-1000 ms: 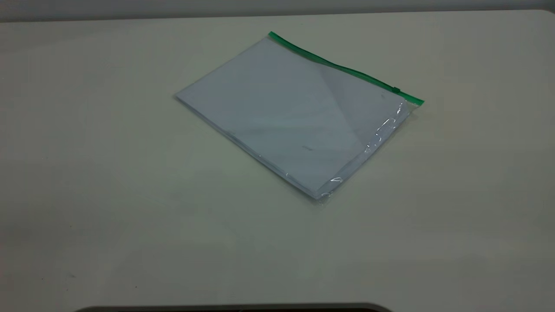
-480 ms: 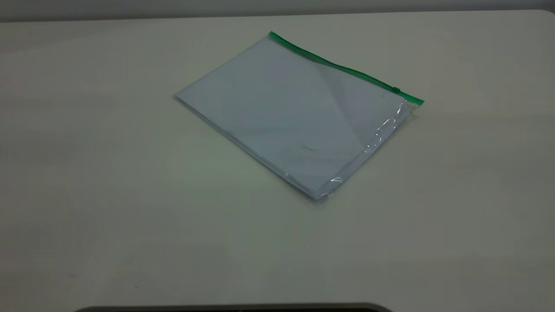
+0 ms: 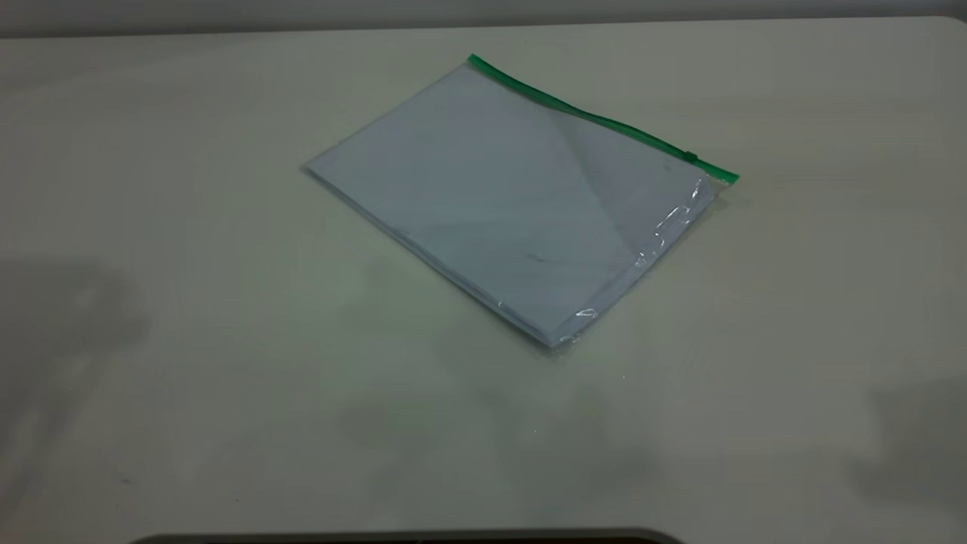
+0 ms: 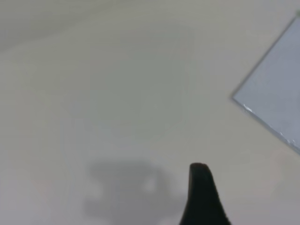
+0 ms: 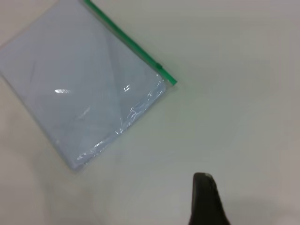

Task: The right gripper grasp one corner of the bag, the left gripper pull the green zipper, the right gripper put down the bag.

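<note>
step 1 pending: bag [image 3: 514,204] flat on bench [image 3: 189,302], untouched.
i need r gripper [image 5: 205,199] onto corner [image 5: 171,80] by green zipper [image 3: 597,119]; can't tell fingers' state.

This looks like a lab or test bench rather than a home. A wide, plain off-white table [image 3: 227,340] fills nearly the whole scene, bare and evenly lit, with a flat grey wall [image 3: 483,11] along its far edge. The only item laid out on it is a clear bag [image 3: 514,204] of paper sheets, placed near the middle.
</note>
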